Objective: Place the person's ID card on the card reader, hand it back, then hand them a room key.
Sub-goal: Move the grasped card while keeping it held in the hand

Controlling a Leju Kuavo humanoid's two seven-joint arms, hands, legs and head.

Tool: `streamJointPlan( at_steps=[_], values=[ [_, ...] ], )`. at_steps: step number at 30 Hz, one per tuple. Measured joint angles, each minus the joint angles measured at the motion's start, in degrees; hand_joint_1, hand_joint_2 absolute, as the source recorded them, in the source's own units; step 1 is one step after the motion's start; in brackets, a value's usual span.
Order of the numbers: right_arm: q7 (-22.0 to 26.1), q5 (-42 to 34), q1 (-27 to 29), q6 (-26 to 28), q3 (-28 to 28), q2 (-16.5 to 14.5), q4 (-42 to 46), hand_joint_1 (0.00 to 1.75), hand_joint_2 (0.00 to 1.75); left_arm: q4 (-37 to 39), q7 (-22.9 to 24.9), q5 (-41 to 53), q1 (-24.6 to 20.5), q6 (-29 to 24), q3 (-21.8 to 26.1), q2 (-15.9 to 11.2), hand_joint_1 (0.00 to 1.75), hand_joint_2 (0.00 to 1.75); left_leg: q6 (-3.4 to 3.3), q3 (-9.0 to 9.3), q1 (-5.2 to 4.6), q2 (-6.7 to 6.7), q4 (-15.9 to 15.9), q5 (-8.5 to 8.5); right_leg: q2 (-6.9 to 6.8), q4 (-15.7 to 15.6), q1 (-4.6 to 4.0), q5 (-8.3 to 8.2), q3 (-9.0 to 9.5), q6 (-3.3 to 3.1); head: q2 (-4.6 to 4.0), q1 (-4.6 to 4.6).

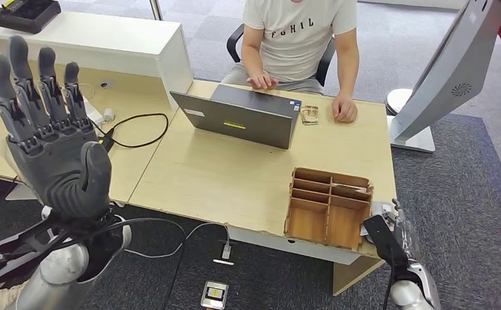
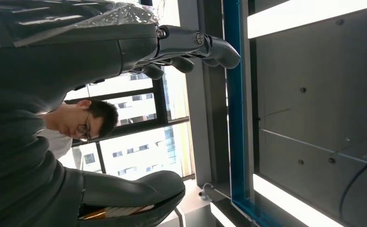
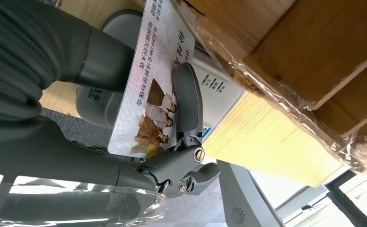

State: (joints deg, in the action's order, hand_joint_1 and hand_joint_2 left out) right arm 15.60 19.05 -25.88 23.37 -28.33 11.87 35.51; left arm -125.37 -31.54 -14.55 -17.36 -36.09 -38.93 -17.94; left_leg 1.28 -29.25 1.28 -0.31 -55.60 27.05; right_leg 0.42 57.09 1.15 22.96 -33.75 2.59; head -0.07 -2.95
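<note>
One card [image 3: 155,90] half behind right hand [image 3: 184,118]

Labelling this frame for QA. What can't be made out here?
- Card in right hand: print too small to tell room key from ID; fingers cover part.
- Card by laptop: too small to read, head view.
- Wooden organizer: compartment contents hidden by dividers.
- Card reader: cannot identify.
</note>
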Motion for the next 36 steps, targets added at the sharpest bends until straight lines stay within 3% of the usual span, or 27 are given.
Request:
streamJointPlan(
  at_steps=[8, 18, 28, 36],
  values=[
    [1.2, -4.1, 0.0, -0.3, 0.6, 0.0, -0.5, 1.75, 1.75, 0.0, -0.4, -0.4, -0.2, 0.2, -0.8, 0.0, 0.00, 1.75, 0.00, 0.00, 0.00, -0.01, 0.0, 0.00, 0.00, 0.0, 0.00, 0.00, -0.03, 0.00, 0.00, -0.01],
    [1.4, -4.0, -0.3, 3.0, 1.9, 1.4, 0.0, 1.75, 1.75, 0.1, -0.3, -1.3, -2.0, -0.3, -1.9, 0.0, 0.00, 1.75, -0.01, -0.06, -0.02, -0.01, 0.0, 0.00, -0.02, 0.0, 0.03, 0.00, -0.03, 0.01, 0.00, -0.01],
    [-4.3, 1.1, -0.3, 4.8, 3.4, 5.6, 11.1, 1.75, 1.75, 0.4, -0.8, -1.6, -2.3, 0.3, -2.8, 0.0, 0.00, 1.75, -0.01, -0.15, -0.02, -0.02, 0.0, 0.00, -0.01, 0.0, 0.03, 0.00, -0.14, 0.02, 0.00, -0.01],
    [-5.6, 2.6, -0.1, 4.2, 4.2, 7.3, 20.6, 1.75, 1.75, 0.5, -1.0, -1.5, -2.3, 0.5, -2.9, 0.0, 0.00, 1.75, -0.01, -0.16, -0.02, -0.01, 0.0, 0.00, 0.00, 0.0, 0.02, -0.01, -0.14, 0.02, 0.00, -0.01]
  ],
)
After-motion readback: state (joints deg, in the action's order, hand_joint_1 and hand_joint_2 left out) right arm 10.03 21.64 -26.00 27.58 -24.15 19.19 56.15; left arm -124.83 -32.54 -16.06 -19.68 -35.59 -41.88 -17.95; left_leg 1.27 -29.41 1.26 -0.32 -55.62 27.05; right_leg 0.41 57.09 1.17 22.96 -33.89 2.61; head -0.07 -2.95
